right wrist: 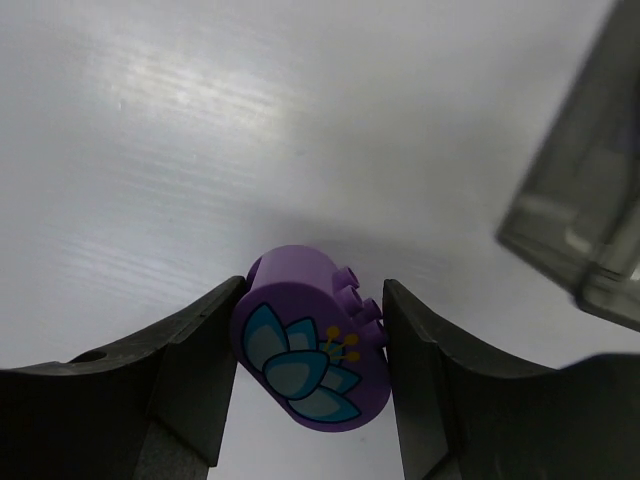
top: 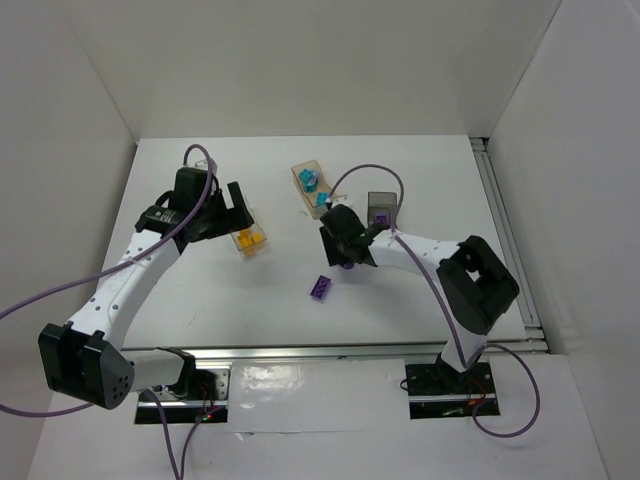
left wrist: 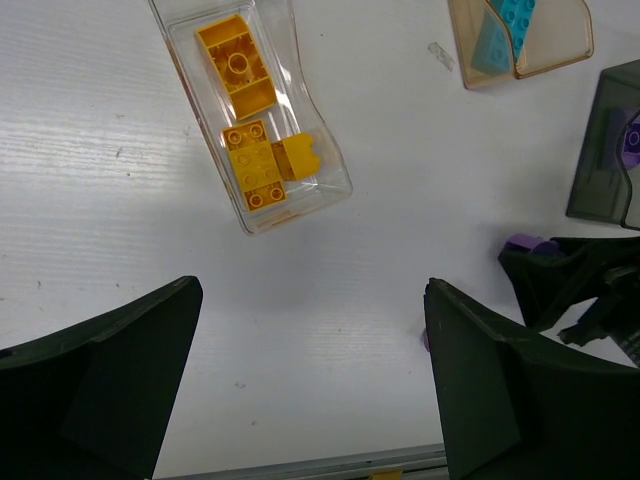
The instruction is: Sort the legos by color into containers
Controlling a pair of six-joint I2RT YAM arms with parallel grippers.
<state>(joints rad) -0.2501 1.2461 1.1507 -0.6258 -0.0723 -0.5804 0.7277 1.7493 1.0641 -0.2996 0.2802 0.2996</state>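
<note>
So the right gripper has its two fingers snug against both sides of a purple oval brick, the one with a teal flower printed on its face and studs poking out the far side. I honestly can't tell from the wrist view if the brick is resting on the table or is a bit off it. That all sits roughly mid-table, just on the near side of the dark grey bin, which has a purple piece in it. The peach bin is just left of the grey one, toward the far edge, with teal bricks inside. Left of centre is the clear bin holding three yellow bricks, two flat, one with studs up and one with its hollow underside up, and a smaller one tucked beside them. The left gripper hangs above the table by that bin, jaws spread wide with nothing between them. There's also a loose purple rectangular brick lying by itself on the table, nearer the near edge than the right gripper.
</note>
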